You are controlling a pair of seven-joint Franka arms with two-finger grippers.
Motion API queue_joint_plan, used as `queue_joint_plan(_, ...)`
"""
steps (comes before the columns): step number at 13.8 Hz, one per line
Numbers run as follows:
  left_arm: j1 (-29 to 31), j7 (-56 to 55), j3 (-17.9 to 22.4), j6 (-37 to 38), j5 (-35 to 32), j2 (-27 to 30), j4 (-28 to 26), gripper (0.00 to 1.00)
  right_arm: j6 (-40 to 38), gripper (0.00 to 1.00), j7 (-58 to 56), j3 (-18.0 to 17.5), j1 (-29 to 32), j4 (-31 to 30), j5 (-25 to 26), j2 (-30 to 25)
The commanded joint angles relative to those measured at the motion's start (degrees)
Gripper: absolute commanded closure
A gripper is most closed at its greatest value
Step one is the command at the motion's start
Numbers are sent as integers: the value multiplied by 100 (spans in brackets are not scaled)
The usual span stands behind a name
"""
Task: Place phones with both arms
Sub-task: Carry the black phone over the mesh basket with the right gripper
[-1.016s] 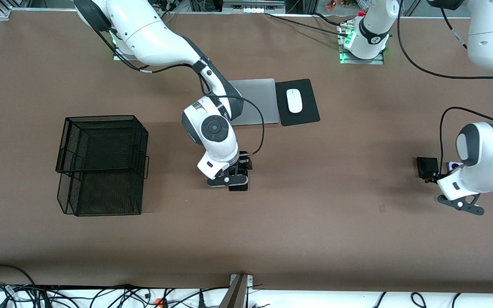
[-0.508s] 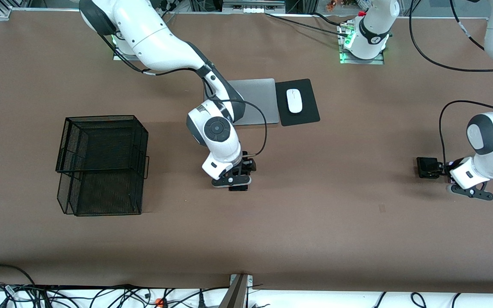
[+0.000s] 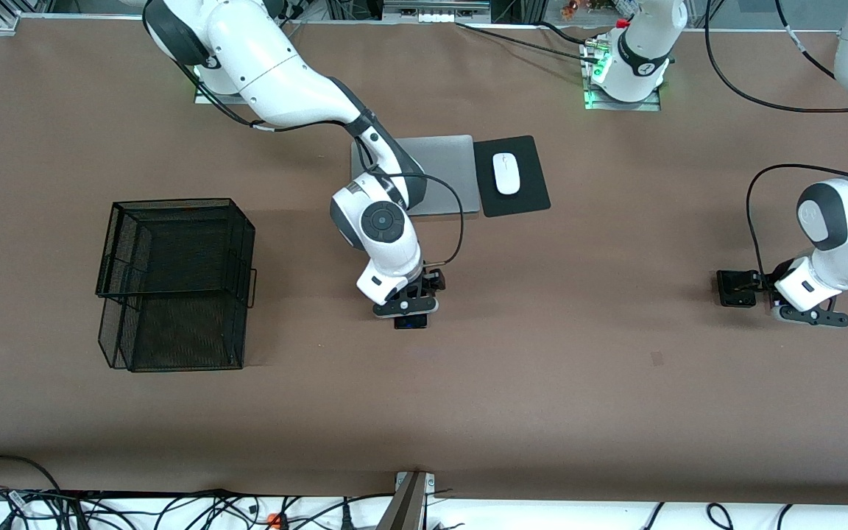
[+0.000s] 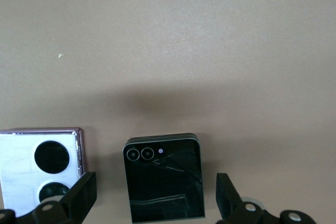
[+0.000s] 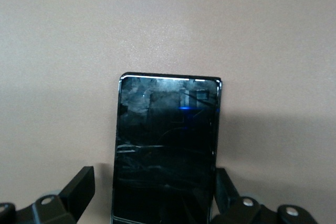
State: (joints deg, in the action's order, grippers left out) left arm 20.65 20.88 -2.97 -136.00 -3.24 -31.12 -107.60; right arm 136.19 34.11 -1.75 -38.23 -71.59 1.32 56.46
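Right gripper (image 3: pixel 411 315) low at mid-table, fingers spread wide astride the long black phone (image 5: pixel 166 148), its long axis running between them, nothing gripped. Left gripper (image 3: pixel 761 291), near the left arm's table edge, straddles the black flip phone (image 4: pixel 163 178) wide open; lilac flip phone (image 4: pixel 40 170) just beside.

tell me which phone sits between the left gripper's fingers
The black flip phone, with two small camera lenses. The lilac-white flip phone lies outside one of the fingers of the open left gripper.
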Motion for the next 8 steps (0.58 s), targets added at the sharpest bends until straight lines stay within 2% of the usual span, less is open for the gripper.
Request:
queue_joint_plan(1,44,-189,-72,-198,122,229,-331,0,74,1,34,26,-53,-39,-17,-4)
queue_joint_plan(4,35,-488,-72,-401,122,229,-428,0,74,20,-88,26,-53,-39,192,5)
queue_joint_plan(5,35,-532,-81,-427,122,229,-437,0,74,33,-150,26,-53,-39,211,5)
queue_joint_plan(6,35,-663,-81,-523,122,229,-516,0,74,54,-203,35,-53,-39,203,-4)
queue_joint_plan(7,35,-838,-81,-663,122,229,-577,0,48,64,-203,35,-53,-39,211,-4)
queue_joint_plan(8,18,-945,-81,-778,122,220,-639,0,30,68,-203,43,-53,-39,211,-13)
